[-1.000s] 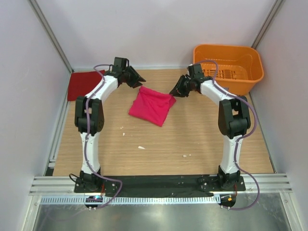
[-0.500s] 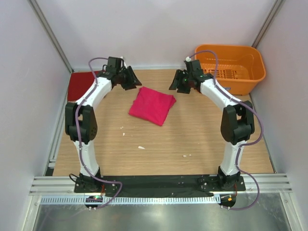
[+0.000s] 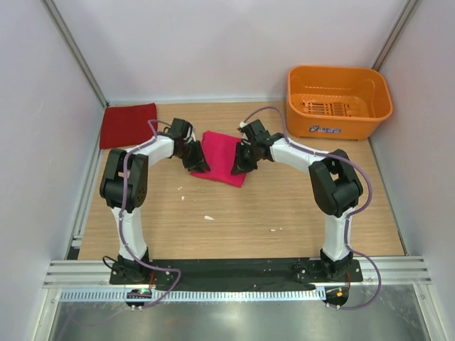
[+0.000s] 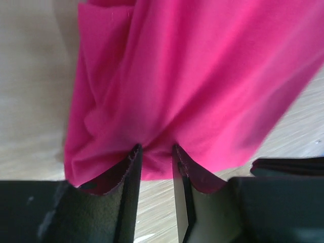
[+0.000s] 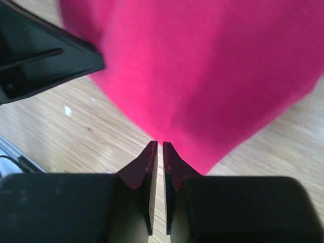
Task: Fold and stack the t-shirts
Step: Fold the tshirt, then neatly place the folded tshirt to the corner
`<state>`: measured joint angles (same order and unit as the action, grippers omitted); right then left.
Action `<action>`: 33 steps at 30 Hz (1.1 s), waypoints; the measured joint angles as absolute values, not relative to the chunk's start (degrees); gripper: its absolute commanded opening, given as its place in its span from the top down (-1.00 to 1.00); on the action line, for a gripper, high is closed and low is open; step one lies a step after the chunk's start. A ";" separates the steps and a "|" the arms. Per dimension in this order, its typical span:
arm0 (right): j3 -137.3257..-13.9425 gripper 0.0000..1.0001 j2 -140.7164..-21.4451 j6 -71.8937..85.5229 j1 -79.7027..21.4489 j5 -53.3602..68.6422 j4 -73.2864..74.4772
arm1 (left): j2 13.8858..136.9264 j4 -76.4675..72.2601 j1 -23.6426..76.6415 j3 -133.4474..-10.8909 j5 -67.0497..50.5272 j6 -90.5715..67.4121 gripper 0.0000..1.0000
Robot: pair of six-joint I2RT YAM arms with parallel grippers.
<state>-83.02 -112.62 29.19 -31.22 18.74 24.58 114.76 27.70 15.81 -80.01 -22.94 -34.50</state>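
Observation:
The magenta t-shirt [image 3: 220, 150] lies folded and bunched in the middle of the table, and it fills the left wrist view [image 4: 202, 76] and the right wrist view [image 5: 212, 66]. My left gripper [image 3: 197, 162] [image 4: 156, 150] is at its near-left edge, jaws partly open at the cloth, with creases running out from the fingertips. My right gripper [image 3: 240, 159] [image 5: 160, 144] is at its near-right edge, jaws almost together on the cloth's rim. The crimson t-shirt [image 3: 128, 124] lies flat and folded at the far left, untouched.
An orange plastic basket [image 3: 338, 99] stands at the far right corner. White walls with metal rails close in the table on three sides. Small white crumbs [image 3: 208, 217] lie on the wood in front of the arms.
Both grippers have swung from the far side of the magenta t-shirt down to its near edge, the right one nearly closed. The shirt lies much as before, partly hidden by the grippers.

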 measured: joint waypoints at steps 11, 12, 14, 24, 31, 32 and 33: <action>-66.89 0.77 -109.62 29.43 -30.28 20.58 18.79 | 106.61 22.98 21.28 -65.87 -18.65 -39.11 0.44; -65.01 0.78 -108.16 29.39 -30.28 20.40 18.48 | 105.10 22.72 22.28 -64.16 -18.20 -40.12 0.42; -61.39 0.77 -104.97 29.34 -30.26 20.16 19.16 | 101.45 22.83 25.21 -60.10 -17.34 -41.87 0.30; -49.10 -0.34 -80.27 27.81 -30.26 17.72 31.00 | 75.88 32.05 27.33 -54.98 -12.38 -43.64 -0.70; -50.48 -0.41 -74.54 26.83 -30.26 16.95 34.20 | 82.15 30.02 17.45 -61.60 -12.27 -35.46 -0.81; -50.48 -0.42 -74.26 26.85 -30.26 16.80 34.74 | 84.47 29.36 16.88 -61.69 -12.64 -35.03 -0.80; -50.48 -0.42 -73.91 26.85 -30.26 16.69 35.16 | 86.61 28.73 16.45 -61.71 -13.02 -34.57 -0.79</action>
<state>-50.48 -73.91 26.85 -30.26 16.69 35.16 86.61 28.73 16.45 -61.71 -13.02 -34.57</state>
